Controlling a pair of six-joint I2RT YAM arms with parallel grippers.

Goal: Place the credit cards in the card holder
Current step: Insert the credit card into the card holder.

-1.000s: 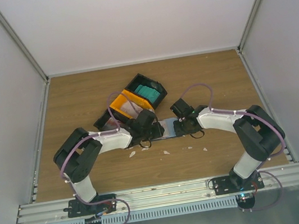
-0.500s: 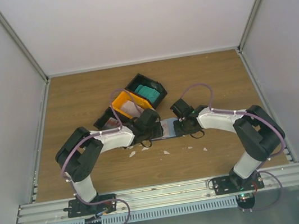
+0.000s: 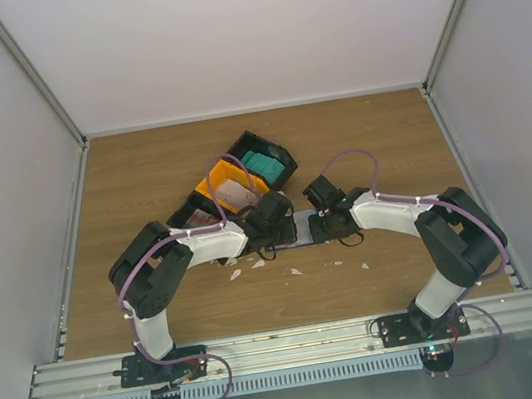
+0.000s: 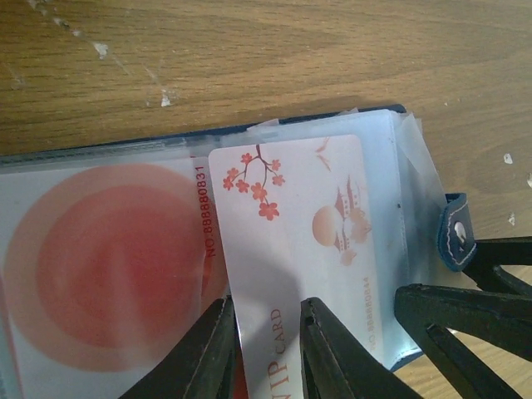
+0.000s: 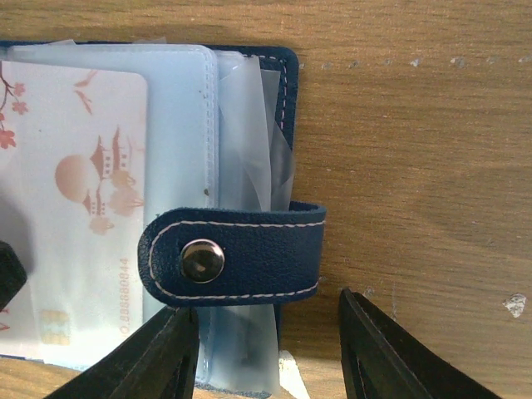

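The card holder [image 5: 287, 83] lies open on the bench [image 4: 249, 58] between the two arms. The left claw [image 4: 266, 306] has its jaws set narrowly apart at the near end of a white blossom-print card [image 4: 291, 208], which lies on the holder's clear sleeves. I cannot tell whether it grips the card. To that claw's left, a red-disc card [image 4: 100, 266] sits inside a sleeve. The right claw [image 5: 266, 312] is partly open, with the snap tab [image 5: 249, 258] just ahead of its fingertips.
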